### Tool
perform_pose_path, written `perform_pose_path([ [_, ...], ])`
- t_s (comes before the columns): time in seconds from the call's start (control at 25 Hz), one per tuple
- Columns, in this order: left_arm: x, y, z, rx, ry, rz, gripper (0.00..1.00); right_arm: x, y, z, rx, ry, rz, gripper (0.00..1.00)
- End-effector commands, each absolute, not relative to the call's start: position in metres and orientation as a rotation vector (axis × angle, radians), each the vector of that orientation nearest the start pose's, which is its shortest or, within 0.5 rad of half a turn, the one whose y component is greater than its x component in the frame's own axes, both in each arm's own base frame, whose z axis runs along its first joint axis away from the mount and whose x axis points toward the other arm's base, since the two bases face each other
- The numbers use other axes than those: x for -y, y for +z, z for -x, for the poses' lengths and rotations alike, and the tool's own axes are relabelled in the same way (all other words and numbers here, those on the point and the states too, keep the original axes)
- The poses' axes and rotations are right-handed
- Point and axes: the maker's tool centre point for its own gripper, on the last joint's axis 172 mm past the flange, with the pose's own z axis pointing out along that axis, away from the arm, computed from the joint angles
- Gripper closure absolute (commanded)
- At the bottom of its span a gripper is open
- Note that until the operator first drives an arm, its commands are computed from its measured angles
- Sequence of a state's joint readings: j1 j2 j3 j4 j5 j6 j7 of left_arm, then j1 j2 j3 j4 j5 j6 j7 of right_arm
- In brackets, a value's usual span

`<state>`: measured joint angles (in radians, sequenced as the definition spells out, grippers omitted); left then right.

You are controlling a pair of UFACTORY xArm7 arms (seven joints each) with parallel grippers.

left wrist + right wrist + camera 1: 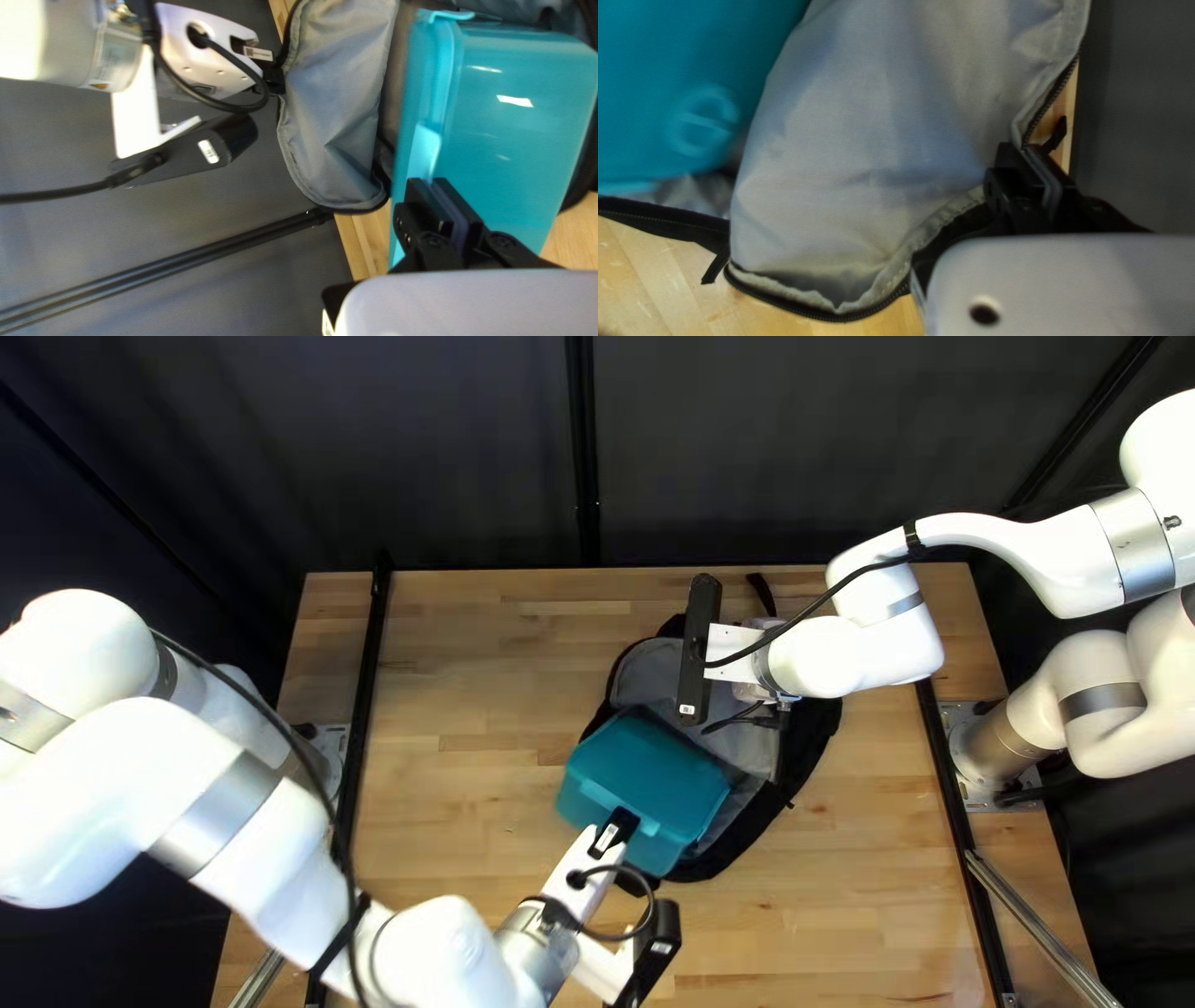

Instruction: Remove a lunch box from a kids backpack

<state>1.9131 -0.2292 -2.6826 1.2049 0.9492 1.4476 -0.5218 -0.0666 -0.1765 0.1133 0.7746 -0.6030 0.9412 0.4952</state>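
Drawing the lunch box out: judged current step. Box lies aslant, partly over the open backpack. Left gripper appears closed on its latch side; right gripper pinches the flap. Risks: narrow hold slipping under box weight; snagging cloth dragging bag along.
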Motion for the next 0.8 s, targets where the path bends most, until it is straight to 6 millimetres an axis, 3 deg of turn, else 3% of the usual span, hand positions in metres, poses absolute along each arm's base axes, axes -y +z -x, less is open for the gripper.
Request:
perform_pose_path([
  [0.04, 0.190, 0.279, -0.438, -0.571, -0.239, 1.971, 1.00, 0.081, 0.187, -0.424, -0.161, -0.259, 3.615, 1.00],
  [0.24, 0.201, 0.308, -0.402, -0.504, -0.196, 1.915, 1.00, 0.081, 0.187, -0.424, -0.161, -0.259, 3.615, 1.00],
  [0.4, 0.202, 0.327, -0.386, -0.463, -0.162, 1.877, 1.00, 0.081, 0.187, -0.424, -0.161, -0.259, 3.615, 1.00],
  [0.56, 0.190, 0.343, -0.376, -0.430, -0.123, 1.855, 1.00, 0.081, 0.187, -0.424, -0.161, -0.259, 3.615, 1.00],
  [0.8, 0.156, 0.342, -0.363, -0.392, -0.090, 1.850, 1.00, 0.081, 0.187, -0.424, -0.161, -0.259, 3.615, 1.00],
])
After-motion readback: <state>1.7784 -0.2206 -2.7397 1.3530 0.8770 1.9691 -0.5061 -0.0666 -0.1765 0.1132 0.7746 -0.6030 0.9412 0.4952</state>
